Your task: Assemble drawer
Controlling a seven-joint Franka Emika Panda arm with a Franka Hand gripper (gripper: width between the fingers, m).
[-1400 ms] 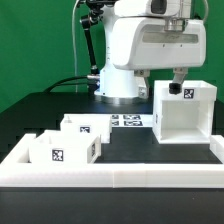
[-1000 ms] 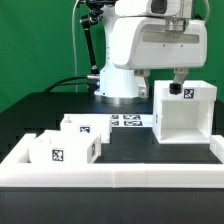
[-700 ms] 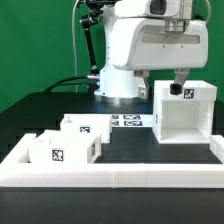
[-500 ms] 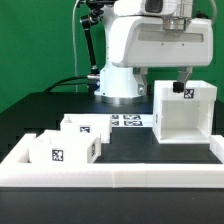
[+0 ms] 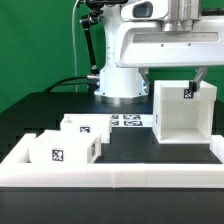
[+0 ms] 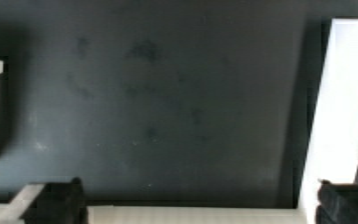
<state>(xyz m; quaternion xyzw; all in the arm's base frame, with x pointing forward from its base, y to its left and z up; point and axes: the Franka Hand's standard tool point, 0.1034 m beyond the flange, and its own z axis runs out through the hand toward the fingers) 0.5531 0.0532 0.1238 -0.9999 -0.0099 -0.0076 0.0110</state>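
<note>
Standing upright on the black table (image 5: 40, 110), the open-fronted white drawer box (image 5: 183, 118) is seen at about 3 o'clock from the marker board (image 5: 127, 122), unmoved since the earlier frame. The gripper (image 6: 197, 203) is held in front of the box's upper part, its fingers (image 6: 55, 200) spread wide with nothing between them. It has been shifted toward the exterior view's right. At 8 o'clock from the board, a front white part (image 5: 65, 150) and a rear white part (image 5: 86, 127) are left untouched.
</note>
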